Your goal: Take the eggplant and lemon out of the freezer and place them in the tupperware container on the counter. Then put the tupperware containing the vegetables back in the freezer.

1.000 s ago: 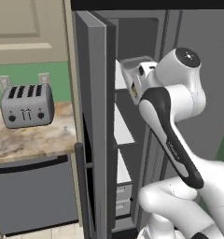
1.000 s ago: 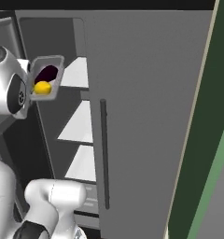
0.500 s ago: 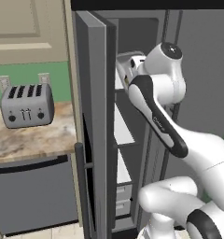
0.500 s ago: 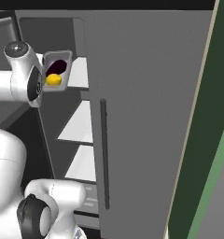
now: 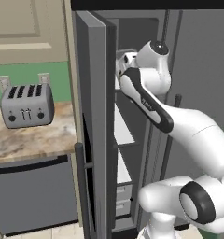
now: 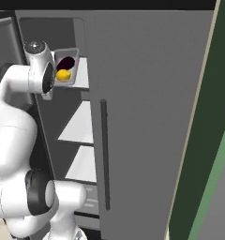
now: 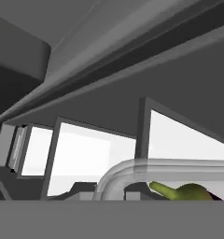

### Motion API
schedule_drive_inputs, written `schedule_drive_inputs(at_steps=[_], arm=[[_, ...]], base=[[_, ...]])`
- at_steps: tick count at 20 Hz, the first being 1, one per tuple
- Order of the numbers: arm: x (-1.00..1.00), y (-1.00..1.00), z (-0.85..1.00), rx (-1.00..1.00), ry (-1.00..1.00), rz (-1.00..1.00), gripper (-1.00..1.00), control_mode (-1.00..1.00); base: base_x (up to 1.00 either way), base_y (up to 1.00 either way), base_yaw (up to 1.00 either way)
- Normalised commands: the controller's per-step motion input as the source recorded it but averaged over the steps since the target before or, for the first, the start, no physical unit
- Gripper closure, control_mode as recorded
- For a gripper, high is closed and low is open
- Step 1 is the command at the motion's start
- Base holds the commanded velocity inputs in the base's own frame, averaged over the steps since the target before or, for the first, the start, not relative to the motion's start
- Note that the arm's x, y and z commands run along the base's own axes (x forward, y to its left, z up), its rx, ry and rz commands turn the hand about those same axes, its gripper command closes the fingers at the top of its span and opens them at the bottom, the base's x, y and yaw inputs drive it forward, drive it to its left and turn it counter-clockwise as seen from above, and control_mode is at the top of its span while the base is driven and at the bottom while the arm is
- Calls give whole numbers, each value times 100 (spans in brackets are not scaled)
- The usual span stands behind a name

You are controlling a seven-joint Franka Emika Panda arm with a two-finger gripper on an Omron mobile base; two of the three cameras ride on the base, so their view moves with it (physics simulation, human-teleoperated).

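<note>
I'm up at the top of the freezer [image 6: 48, 28], arm stretched in through the open grey door [image 5: 97, 121]. My gripper [image 6: 52, 79] has its jaws pinched tight on the tupperware container [image 6: 67, 65], gripping its near edge. The tray sits tilted at the front of the upper white shelf [image 6: 82, 75], its open face turned out toward the right base camera. Inside it the eggplant [image 6: 65, 61] lies above and the lemon [image 6: 63, 74] just below, touching or nearly so. From my hand camera I see the container's translucent rim [image 7: 132, 170] curving close in front. Out on the counter [image 5: 30, 135] stands the silver toaster [image 5: 27, 105], well apart.
</note>
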Motion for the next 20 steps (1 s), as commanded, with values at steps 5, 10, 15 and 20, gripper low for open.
schedule_drive_inputs(at_steps=[5, 10, 15, 20], arm=[[71, 1, -12, 0, 0, 0, 100, -100], [70, 0, -8, 0, 1, 0, 100, -100], [64, 0, -10, 0, 3, 0, 100, -100], [51, 0, -13, 0, 0, 0, 100, -100]], base=[[0, 0, 0], [0, 0, 0], [0, 0, 0], [0, 0, 0]])
